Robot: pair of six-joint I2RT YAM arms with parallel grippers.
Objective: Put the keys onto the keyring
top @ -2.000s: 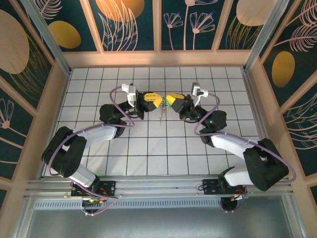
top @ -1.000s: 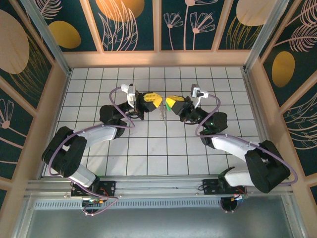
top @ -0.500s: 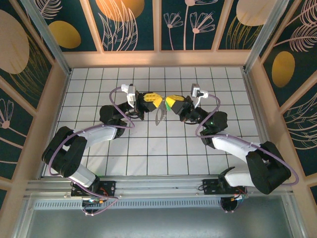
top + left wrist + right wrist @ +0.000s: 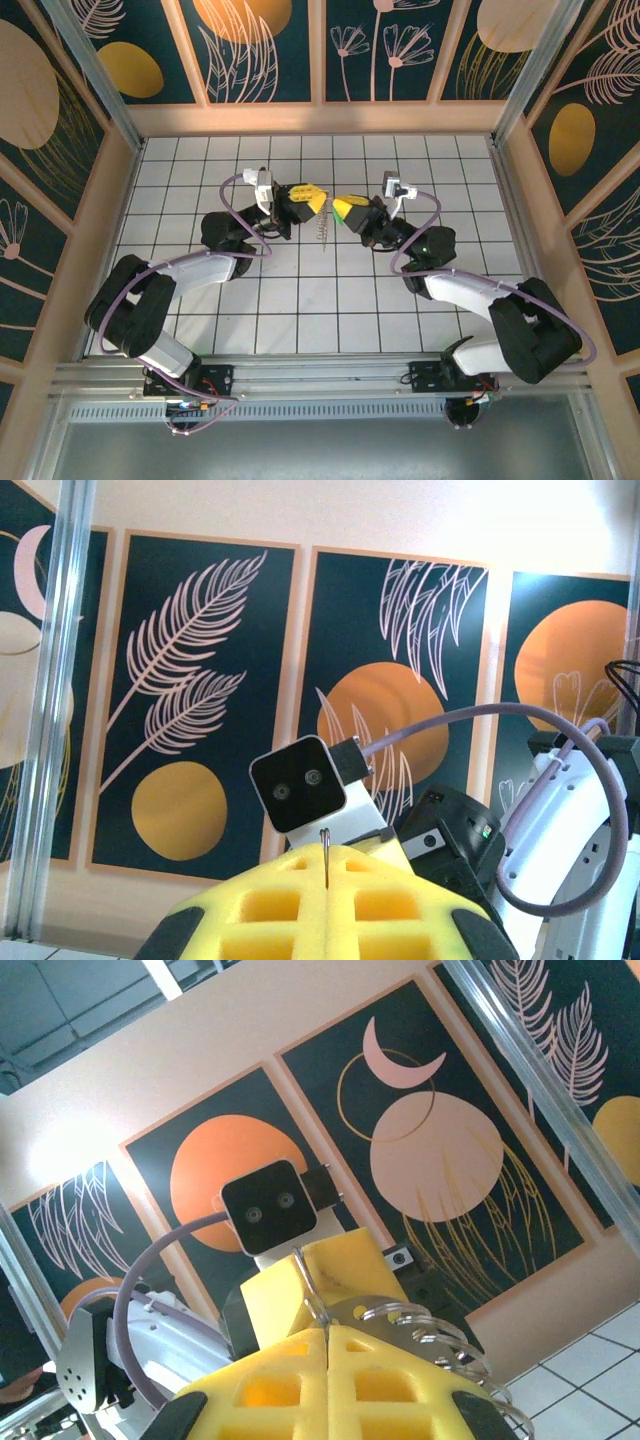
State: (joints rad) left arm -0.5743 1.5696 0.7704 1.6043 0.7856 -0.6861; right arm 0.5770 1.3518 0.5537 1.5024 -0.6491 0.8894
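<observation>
1. My left claw (image 4: 311,200) is closed, its pads pressed flat together. In its own camera, low in the middle of the frame, the keyring (image 4: 325,852) shows as one thin, straight silvery wire rising from the seam. The rest of it is hidden behind the foam.
2. My right claw (image 4: 344,208) is closed too, pads meeting in a single seam. From above, a scrap of bright green sits at its tips: the plastic head of the key (image 4: 340,213), pinched there. The foam covers its blade.
3. In the top view the keyring hangs at centre frame, just below the gap between my claws. It is a small grey, spiky smudge, too fine to give a shape. It hangs clear of the table (image 4: 300,300).
4. In the right wrist camera, several shiny wire loops arc from lower centre towards the lower right. The foam cuts them off below.
5. The pads (image 4: 270,1390) are matte yellow foam with square, waffle-like pockets. The table is white tile with dark grid lines.
6. My claws meet tip to tip in the upper middle of the top view. I cannot tell whether they touch.
</observation>
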